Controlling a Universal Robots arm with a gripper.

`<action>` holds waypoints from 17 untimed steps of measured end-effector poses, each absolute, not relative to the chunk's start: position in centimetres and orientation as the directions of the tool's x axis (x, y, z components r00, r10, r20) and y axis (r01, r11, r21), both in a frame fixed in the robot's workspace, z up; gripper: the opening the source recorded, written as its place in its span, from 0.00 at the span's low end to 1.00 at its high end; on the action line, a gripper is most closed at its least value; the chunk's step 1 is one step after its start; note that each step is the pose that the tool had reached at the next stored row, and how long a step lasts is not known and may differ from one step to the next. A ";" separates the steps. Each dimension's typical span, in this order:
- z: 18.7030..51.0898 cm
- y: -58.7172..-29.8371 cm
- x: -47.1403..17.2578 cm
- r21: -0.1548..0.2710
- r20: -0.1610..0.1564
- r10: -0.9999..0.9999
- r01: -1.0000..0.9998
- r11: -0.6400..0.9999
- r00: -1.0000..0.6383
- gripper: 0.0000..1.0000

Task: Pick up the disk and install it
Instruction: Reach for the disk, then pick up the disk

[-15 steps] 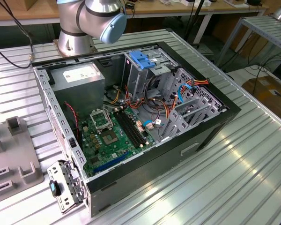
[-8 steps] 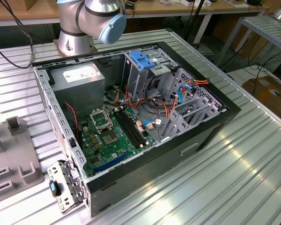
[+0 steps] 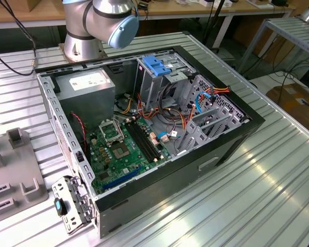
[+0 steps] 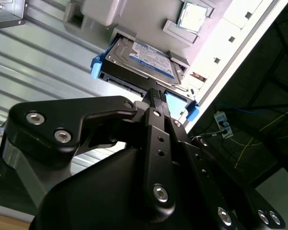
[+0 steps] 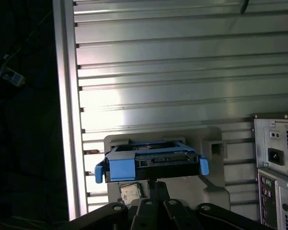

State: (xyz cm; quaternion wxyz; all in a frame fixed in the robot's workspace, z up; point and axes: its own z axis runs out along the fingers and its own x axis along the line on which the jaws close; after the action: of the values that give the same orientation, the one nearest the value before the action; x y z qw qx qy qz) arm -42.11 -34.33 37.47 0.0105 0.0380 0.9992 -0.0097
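- In the exterior view the arm (image 3: 95,15) stands upright on its round silver base (image 3: 81,47).
- Just above the base sits a thick silver joint. Its pale blue cap (image 3: 124,27) faces the exterior view's right.
- In both wrist views the black tool (image 4: 154,95) (image 5: 156,184) reaches straight away from the cameras and tapers to a slim tip.
- In the second wrist view, black link bars (image 4: 72,122) with silver screws spread out on either side of the tool's middle bar.
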 end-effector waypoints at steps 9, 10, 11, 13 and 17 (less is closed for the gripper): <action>37.4 -34.3 -42.1 -0.018 -0.022 0.076 0.076 0.997 -0.997 0.11; 37.4 -34.3 -42.1 -0.019 -0.022 0.076 0.076 0.997 -0.997 0.11; 37.4 -34.3 -42.1 -0.018 -0.022 0.076 0.076 0.997 -0.997 0.11; 37.4 -34.3 -42.1 -0.018 -0.022 0.075 0.075 0.997 -0.997 0.11; 37.4 -34.3 -42.1 -0.018 -0.022 0.042 0.042 0.999 -0.999 0.11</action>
State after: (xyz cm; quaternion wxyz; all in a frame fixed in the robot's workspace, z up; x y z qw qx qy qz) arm -42.11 -34.33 37.41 0.0108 0.0210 0.9997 -0.0095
